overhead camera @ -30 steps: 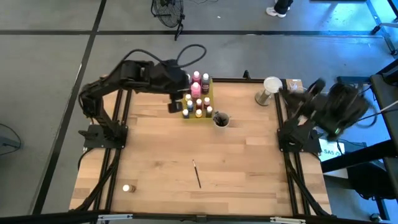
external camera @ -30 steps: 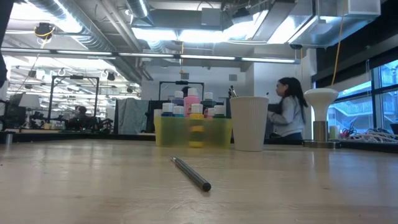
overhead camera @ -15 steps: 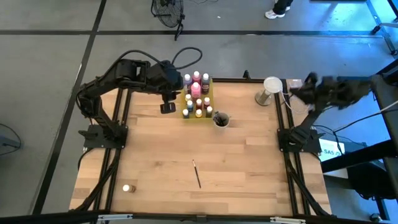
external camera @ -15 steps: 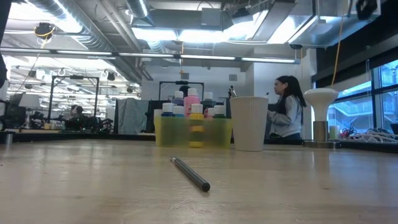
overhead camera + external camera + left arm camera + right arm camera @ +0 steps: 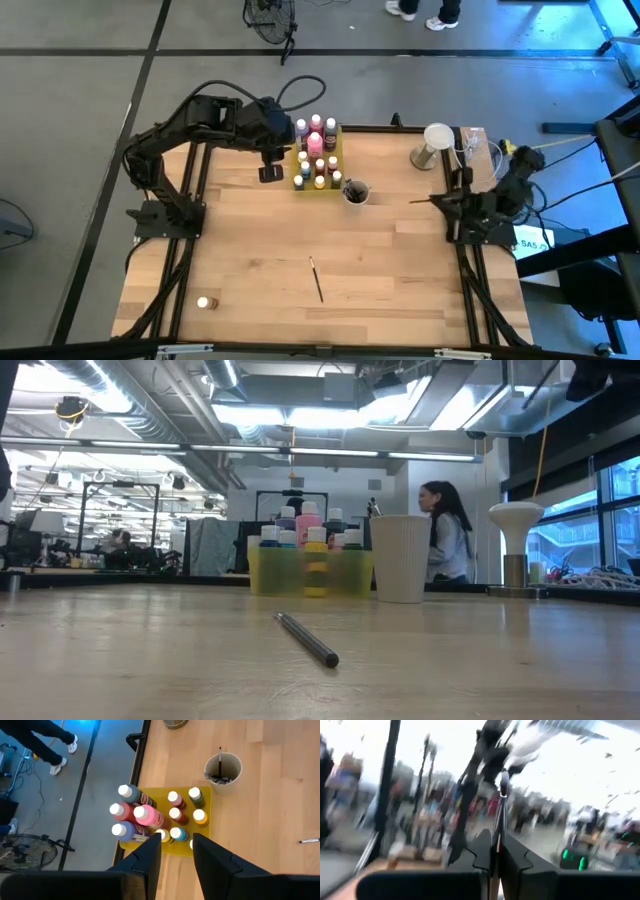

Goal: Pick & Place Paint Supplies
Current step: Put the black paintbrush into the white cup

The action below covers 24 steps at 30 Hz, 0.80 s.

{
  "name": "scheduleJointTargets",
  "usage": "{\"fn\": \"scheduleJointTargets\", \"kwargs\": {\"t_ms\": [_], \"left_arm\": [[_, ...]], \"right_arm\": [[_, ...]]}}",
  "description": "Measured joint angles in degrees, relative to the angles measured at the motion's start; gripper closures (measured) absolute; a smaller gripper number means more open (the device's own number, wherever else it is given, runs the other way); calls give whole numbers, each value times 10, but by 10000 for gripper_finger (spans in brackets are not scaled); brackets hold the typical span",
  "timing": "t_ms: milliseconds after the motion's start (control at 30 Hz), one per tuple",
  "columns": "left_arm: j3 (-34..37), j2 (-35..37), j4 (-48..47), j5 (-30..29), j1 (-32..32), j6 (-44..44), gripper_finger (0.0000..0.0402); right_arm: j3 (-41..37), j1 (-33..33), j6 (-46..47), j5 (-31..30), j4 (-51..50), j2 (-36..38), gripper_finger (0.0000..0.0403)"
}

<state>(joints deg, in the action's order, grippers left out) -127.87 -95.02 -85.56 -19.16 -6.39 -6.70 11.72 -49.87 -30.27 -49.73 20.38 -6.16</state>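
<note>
A translucent yellow tray (image 5: 318,183) at the table's far side holds several small paint bottles (image 5: 145,815) in pink, red, purple, blue and yellow with white caps. A white round cup (image 5: 355,192) with dark brushes stands right of it. One brush (image 5: 315,279) lies flat on the table, also seen in the low view (image 5: 308,638). A small white-capped bottle (image 5: 205,302) sits at the near left. My left gripper (image 5: 270,172) hovers open and empty just left of the tray. My right gripper (image 5: 452,198) is at the table's right edge, shut on a thin dark brush (image 5: 425,200). My right gripper pinches the thin brush between its two fingers, which lie along its shaft (image 5: 496,837). The brush's free end (image 5: 503,780) sticks out past the fingertips. The fingers point toward the table's left. The brush is lifted clear of the table.
A white mushroom-shaped stand (image 5: 432,142) is at the far right corner. Black frame rails (image 5: 180,260) run along the table's left and right sides. A person (image 5: 445,545) moves in the room behind the table. Bare wood (image 5: 250,240) lies between the tray and the near edge.
My right arm has swung in fast from beyond the table's far right corner and folded down at the right edge, its gripper now pointing toward the table's left with the brush. My left gripper has shifted slightly toward the table's left, away from the tray, then kept still.
</note>
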Motion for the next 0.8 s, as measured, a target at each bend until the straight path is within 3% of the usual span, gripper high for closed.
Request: {"fn": "scheduleJointTargets", "kwargs": {"t_ms": [67, 133, 400, 700, 800], "left_arm": [[0, 0, 0, 0, 0, 8, 296], [0, 0, 0, 0, 0, 15, 297], [0, 0, 0, 17, 2, 41, 296], [0, 0, 1, 24, 9, 45, 297], [0, -1, 1, 24, 11, 46, 298]], "right_arm": [[-41, 27, -30, 17, 109, -5, 387], [-72, 57, -31, 20, 148, -9, 387], [-104, 188, 95, 124, 92, -22, 387], [-111, 345, 210, 298, 96, -115, 387], [-111, 386, 237, 326, 111, -152, 387]]}}
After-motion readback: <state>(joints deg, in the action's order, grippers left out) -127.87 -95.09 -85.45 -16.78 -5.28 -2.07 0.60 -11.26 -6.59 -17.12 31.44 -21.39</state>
